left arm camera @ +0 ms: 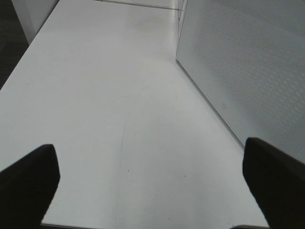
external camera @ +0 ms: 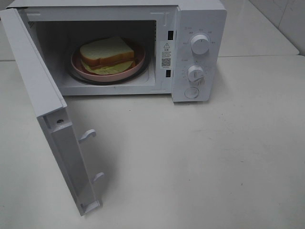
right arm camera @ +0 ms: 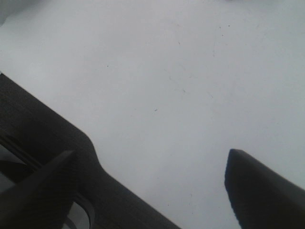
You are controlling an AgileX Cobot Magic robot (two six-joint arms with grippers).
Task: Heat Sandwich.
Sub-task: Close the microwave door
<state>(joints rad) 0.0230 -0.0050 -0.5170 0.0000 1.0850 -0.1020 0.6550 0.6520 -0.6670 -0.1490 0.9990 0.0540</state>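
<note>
The sandwich (external camera: 106, 53), two thick white slices with pale yellow filling, lies on a round pink plate (external camera: 136, 65) inside the open white microwave (external camera: 200, 28). The microwave door (external camera: 45, 109) stands swung out toward the front left. Neither arm shows in the exterior high view. My left gripper (left arm camera: 151, 183) is open over bare white table, with the perforated outer face of the door (left arm camera: 248, 71) beside it and nothing between its fingers. My right gripper (right arm camera: 150, 183) is open too, above the table near its dark edge (right arm camera: 57, 143), and holds nothing.
Two knobs (external camera: 199, 44) and a round button (external camera: 191, 93) sit on the microwave's right panel. Two latch hooks (external camera: 88, 135) stick out of the door's edge. The white table (external camera: 200, 162) spreads out in front of and right of the microwave.
</note>
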